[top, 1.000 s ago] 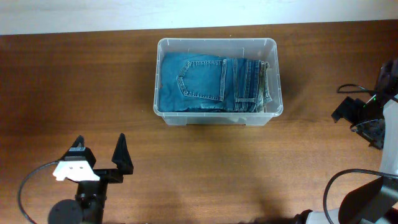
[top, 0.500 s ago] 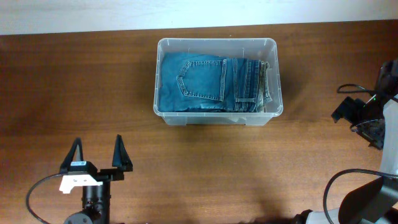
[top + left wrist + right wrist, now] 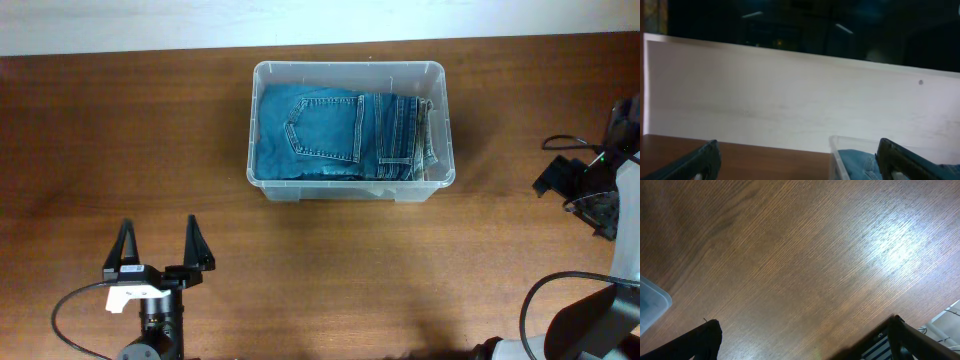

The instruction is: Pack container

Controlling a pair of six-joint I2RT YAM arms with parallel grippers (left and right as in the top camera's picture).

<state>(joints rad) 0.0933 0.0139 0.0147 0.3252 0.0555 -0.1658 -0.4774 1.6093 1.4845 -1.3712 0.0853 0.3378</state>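
Note:
The clear plastic container (image 3: 349,66) stands at the back middle of the wooden table, and folded blue jeans (image 3: 320,132) fill it. My left gripper (image 3: 159,246) sits near the front left, well short of the container, open and empty, its fingers pointing to the far side. In the left wrist view the container's far left corner and the jeans (image 3: 857,162) show low down between the fingers of the left gripper (image 3: 800,162). My right gripper (image 3: 572,195) is at the right edge, open. In the right wrist view it (image 3: 800,340) hangs over bare wood, with a container corner (image 3: 651,305) at the left.
A pale wall (image 3: 790,100) runs behind the table's far edge. Black cables (image 3: 60,310) loop beside the left arm's base and near the right arm (image 3: 540,300). Bare wood lies between both grippers and the container.
The left gripper has swung from a tilt to point straight at the far side and has drawn back a little toward the front edge. The right arm has not moved.

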